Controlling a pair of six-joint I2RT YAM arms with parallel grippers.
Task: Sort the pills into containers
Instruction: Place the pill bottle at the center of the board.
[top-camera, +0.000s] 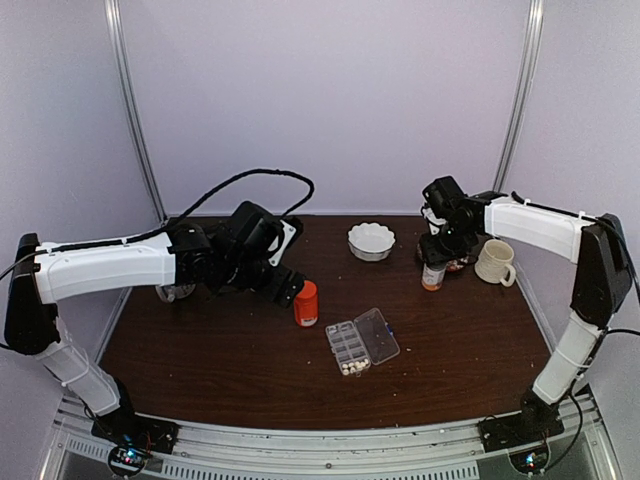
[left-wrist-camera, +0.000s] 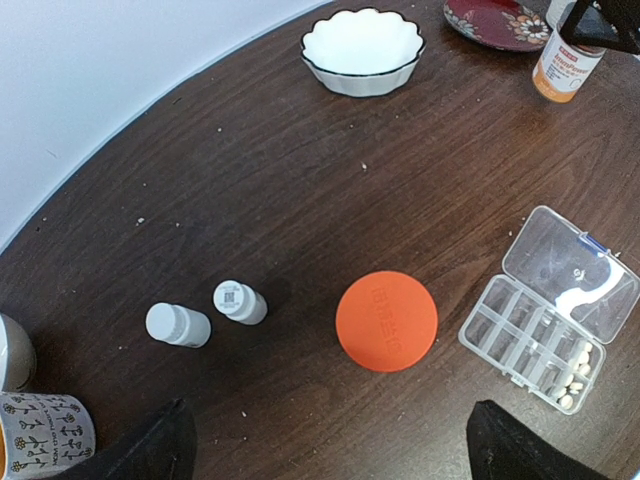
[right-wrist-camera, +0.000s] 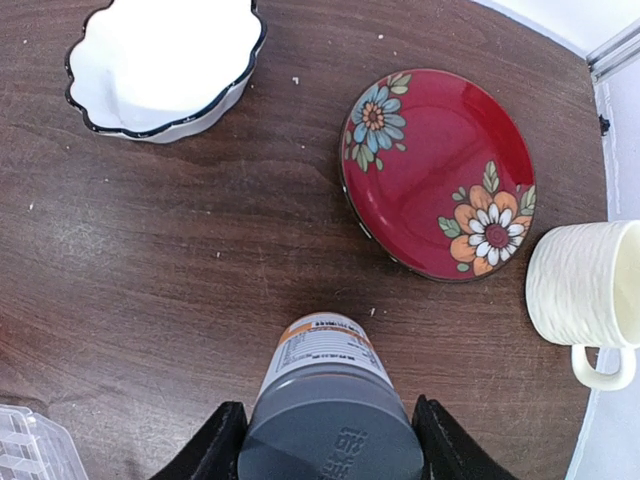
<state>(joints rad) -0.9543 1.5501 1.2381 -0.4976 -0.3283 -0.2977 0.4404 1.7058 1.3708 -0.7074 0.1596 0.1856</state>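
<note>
While the right gripper (right-wrist-camera: 330, 440) stands over the grey-capped bottle (right-wrist-camera: 320, 352), its two black fingers (right-wrist-camera: 222, 445) press against opposite sides of the cap, so it reads as grasping the bottle by its top. The cap is on. In the overhead view the bottle hangs straight under that gripper, though I cannot tell for sure whether it is lifted a little or touching the table (right-wrist-camera: 150, 250). Just off the left finger, a corner of the clear organizer box (left-wrist-camera: 500, 320) shows. Farther ahead of the fingertips lies a red flowered plate (right-wrist-camera: 440, 170), with a cream mug (right-wrist-camera: 590, 290) beside it and a scalloped white bowl (right-wrist-camera: 160, 60) beyond.

The left gripper (left-wrist-camera: 330, 450) is released, fingers spread wide with nothing between them. Just ahead of it stands an orange-capped bottle (left-wrist-camera: 386, 320). Two tiny white bottles (left-wrist-camera: 178, 324) lie ahead near its left finger. The organizer box sits ahead near its right finger, lid laid back, and the pills (left-wrist-camera: 575, 375) already sorted lie in the cells at the end nearest that finger; the other cells look bare.

My reading is that the step in hand is setting down a supply bottle. The next move calls for opening the right gripper and leaving the bottle standing by the plate.
</note>
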